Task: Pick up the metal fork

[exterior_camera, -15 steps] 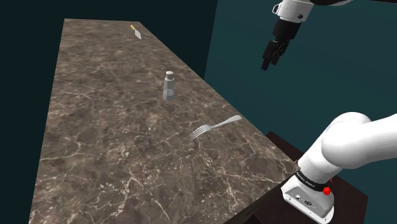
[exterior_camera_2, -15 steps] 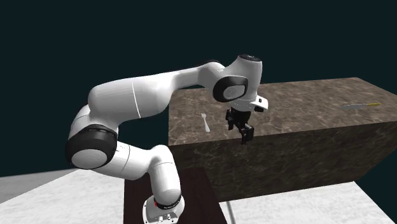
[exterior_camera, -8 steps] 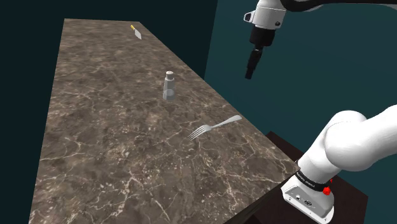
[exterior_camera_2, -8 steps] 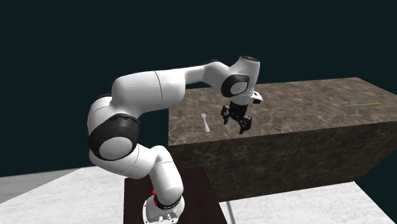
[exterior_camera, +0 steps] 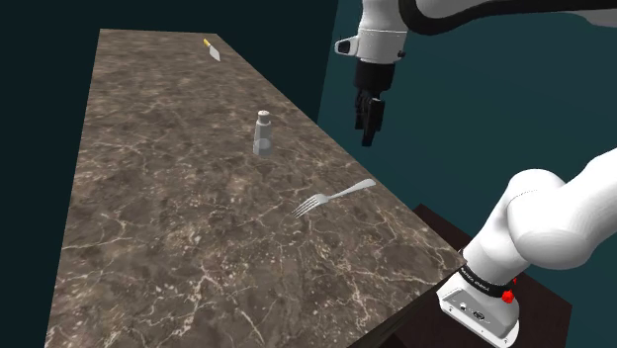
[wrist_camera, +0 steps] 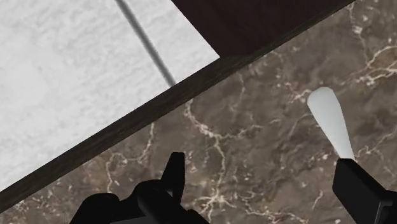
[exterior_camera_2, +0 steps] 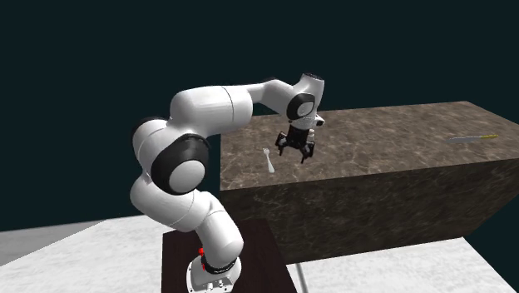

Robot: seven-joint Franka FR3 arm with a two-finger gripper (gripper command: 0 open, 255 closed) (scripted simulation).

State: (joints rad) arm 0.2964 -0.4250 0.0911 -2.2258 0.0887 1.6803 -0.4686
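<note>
The pale metal fork lies flat near the marble table's edge on the shoulder view's right, tines pointing in over the table. My black gripper hangs in the air above and beyond the handle end, over the table's edge. In the second exterior view the gripper hovers just right of the fork with its fingers spread. In the wrist view the fork's handle tip shows just ahead of one finger, outside the gripper, which is open with nothing between its fingers.
A small shaker stands upright on the table farther back from the fork. A yellow-handled knife lies at the far end. The table edge drops to a pale floor. The stand sits at the lower right.
The arm has swung toward the shoulder view's left and down, carrying the gripper from beside the table to above its edge near the fork's handle. The fork has not moved.
</note>
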